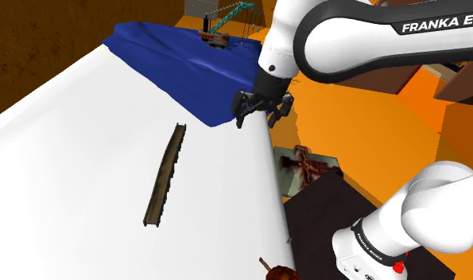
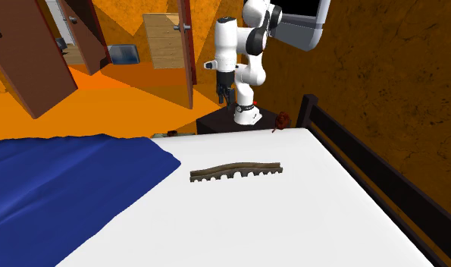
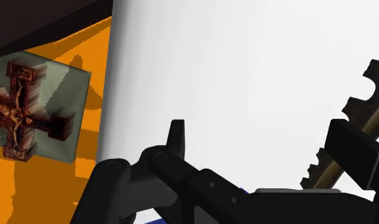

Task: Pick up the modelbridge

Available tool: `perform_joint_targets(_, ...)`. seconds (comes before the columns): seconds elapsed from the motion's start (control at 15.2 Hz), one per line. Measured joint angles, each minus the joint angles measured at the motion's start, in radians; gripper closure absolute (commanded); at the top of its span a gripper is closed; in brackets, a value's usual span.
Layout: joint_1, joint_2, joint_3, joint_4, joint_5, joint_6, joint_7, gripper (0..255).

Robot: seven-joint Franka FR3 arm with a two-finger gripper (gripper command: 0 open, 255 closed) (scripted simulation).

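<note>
The model bridge is a long, thin, dark brown strip with small arches, lying flat on the white bed. In the second exterior view the model bridge lies crosswise in the middle of the bed. My black gripper hangs open in the air over the bed's side edge, beside the blue blanket's corner and well away from the bridge. The gripper appears beyond the bed's far edge in the second exterior view. In the wrist view the gripper holds nothing, and the bridge runs just outside one finger.
A blue blanket covers the bed's far end. A grey tile with a dark cross lies on the orange floor by the dark stand. A model crane stands on the blanket, near its far edge. A dark bed frame lines one side; brown doors stand behind.
</note>
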State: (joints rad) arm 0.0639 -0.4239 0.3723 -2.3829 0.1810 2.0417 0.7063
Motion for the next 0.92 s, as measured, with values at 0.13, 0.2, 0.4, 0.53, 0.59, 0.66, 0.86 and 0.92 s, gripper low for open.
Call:
perform_joint_targets(0.13, -0.006, 0.073, 0.045, 0.043, -0.016, 0.032, 0.072, 0)
perform_joint_targets(0.2, -0.008, 0.111, 0.069, 0.065, -0.027, 0.048, 0.111, 0)
perform_joint_targets(0.4, -0.017, 0.224, 0.126, 0.122, -0.076, 0.101, 0.222, 0)
perform_joint_targets(0.53, -0.019, 0.304, 0.158, 0.172, -0.122, 0.122, 0.302, 0)
perform_joint_targets(0.59, -0.017, 0.340, 0.172, 0.190, -0.145, 0.135, 0.342, 0)
perform_joint_targets(0.66, -0.014, 0.388, 0.186, 0.226, -0.177, 0.140, 0.388, 0)
perform_joint_targets(0.86, 0.009, 0.538, 0.202, 0.335, -0.282, 0.151, 0.517, 0)
perform_joint_targets(0.92, 0.022, 0.583, 0.201, 0.372, -0.314, 0.150, 0.556, 0)
